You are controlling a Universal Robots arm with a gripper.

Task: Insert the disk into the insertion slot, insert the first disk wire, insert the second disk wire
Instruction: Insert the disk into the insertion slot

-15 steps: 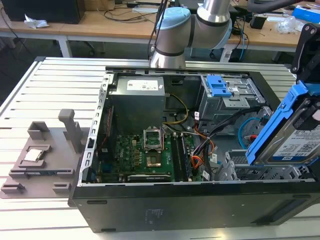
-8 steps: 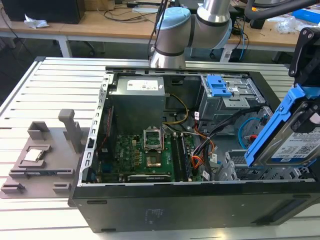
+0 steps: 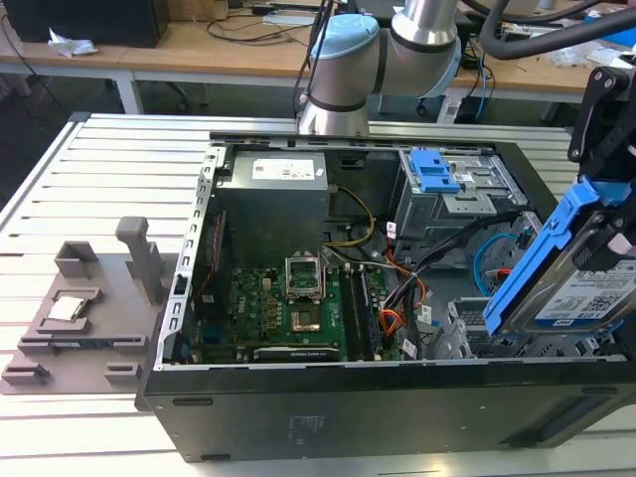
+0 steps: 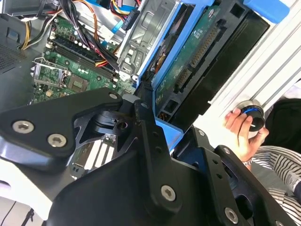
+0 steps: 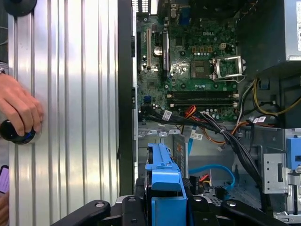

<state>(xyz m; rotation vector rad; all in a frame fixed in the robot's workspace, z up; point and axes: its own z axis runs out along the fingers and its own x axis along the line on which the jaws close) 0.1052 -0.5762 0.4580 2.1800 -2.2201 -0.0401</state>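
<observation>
Black and orange cables crossing beside the insertion slot, blue-latched cage near, a person's hand on a dark knob, gripper clamped on the disk, tilted above the slot.

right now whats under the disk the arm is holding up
Under the tilted disk lies the low silver insertion slot. Its perforated wall shows in the exterior view; the part directly beneath is covered by the disk itself.
</observation>
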